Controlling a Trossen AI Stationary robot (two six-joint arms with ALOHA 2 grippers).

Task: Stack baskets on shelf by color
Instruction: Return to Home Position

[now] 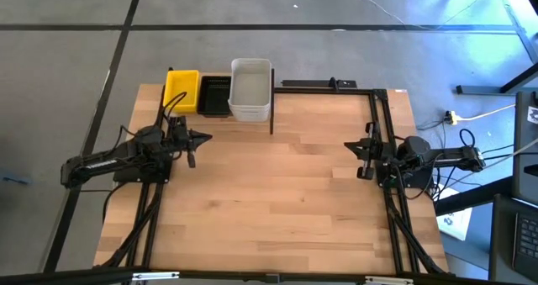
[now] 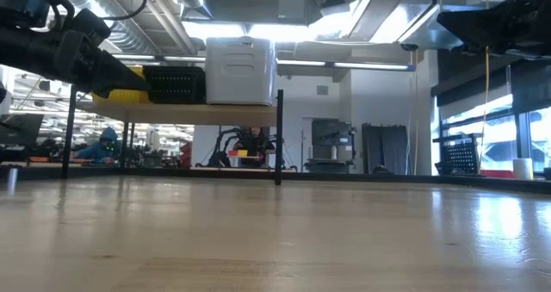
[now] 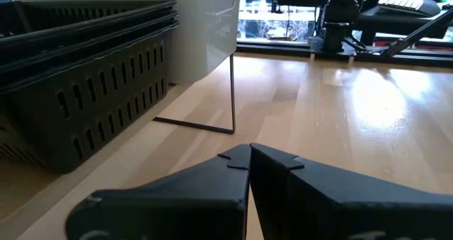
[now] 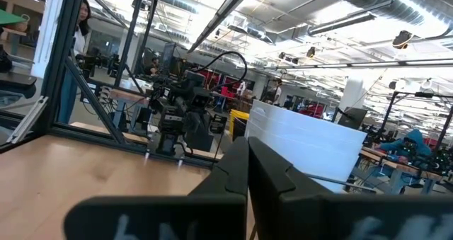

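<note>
Found side by side on light wood shelf with thin black frame (image 2: 189,113): yellow plastic baskets (image 1: 181,90) at its outer end, stacked black perforated baskets (image 1: 213,96) at its middle, translucent white baskets (image 1: 250,87) beside its black upright divider (image 1: 271,113). Noted left pincer (image 1: 202,137) clenched, empty, just in front of shelf. Noted right pincer (image 1: 349,146) clenched, empty, well apart from shelf, over wooden surface (image 1: 269,201)

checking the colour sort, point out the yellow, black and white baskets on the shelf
yellow baskets (image 1: 181,90): high view, on the open inside.
black baskets (image 1: 214,96): high view, on the open inside.
white baskets (image 2: 241,72): low view, on the wall facing the camera.
</note>
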